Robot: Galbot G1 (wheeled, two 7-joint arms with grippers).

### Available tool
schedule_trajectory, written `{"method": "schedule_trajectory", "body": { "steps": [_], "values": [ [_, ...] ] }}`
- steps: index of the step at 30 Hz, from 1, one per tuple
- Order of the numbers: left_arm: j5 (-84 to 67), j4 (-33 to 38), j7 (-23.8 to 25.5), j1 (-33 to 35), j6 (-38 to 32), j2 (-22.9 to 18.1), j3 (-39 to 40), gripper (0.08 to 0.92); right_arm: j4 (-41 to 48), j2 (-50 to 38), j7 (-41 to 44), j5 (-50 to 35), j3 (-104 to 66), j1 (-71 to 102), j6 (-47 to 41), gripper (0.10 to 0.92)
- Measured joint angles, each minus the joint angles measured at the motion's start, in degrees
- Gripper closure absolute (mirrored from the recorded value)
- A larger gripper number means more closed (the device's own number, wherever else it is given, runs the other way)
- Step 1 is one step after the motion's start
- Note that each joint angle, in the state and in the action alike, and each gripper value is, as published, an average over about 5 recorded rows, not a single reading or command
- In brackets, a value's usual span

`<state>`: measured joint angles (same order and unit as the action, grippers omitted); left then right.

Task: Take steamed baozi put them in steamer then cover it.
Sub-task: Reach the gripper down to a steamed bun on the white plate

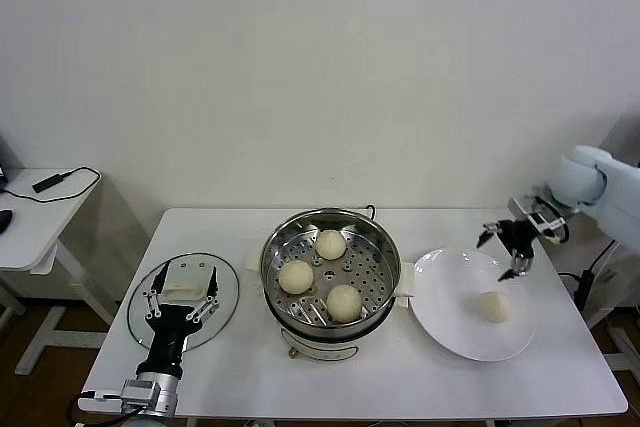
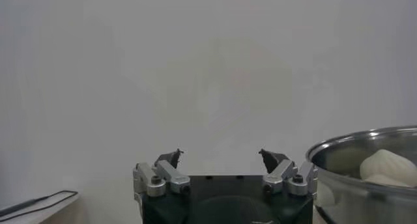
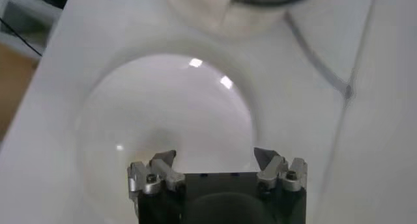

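Observation:
The steel steamer stands mid-table with three baozi on its perforated tray: one at the back, one on the left, one at the front. Another baozi lies on the white plate to the right. My right gripper hangs open and empty above the plate's far edge, short of that bun; its wrist view shows the gripper over bare plate. My left gripper is open over the glass lid. In the left wrist view the gripper holds nothing, beside the steamer.
The glass lid lies flat on the table's left part, its white handle under my left gripper. A side table with a black cable stands at the far left. The steamer's white side handle lies just left of the plate.

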<state>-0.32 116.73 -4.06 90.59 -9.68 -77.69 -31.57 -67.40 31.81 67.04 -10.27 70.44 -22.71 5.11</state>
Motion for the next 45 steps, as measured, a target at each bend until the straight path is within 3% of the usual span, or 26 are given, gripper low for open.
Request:
{"method": "schedule_trajectory", "body": {
  "steps": [30,45],
  "values": [
    [0.01,-0.14,-0.25,0.44,-0.13,-0.20,-0.51,0.177,7.52,3.09,-5.28,1.96,-4.33,13.60,-3.46,0.207],
    [0.00,-0.36,-0.38,0.19,-0.20,-0.25,-0.68,0.177,7.38,2.94,-5.92,2.20,-4.63,13.98,-3.62,0.402]
  ]
}}
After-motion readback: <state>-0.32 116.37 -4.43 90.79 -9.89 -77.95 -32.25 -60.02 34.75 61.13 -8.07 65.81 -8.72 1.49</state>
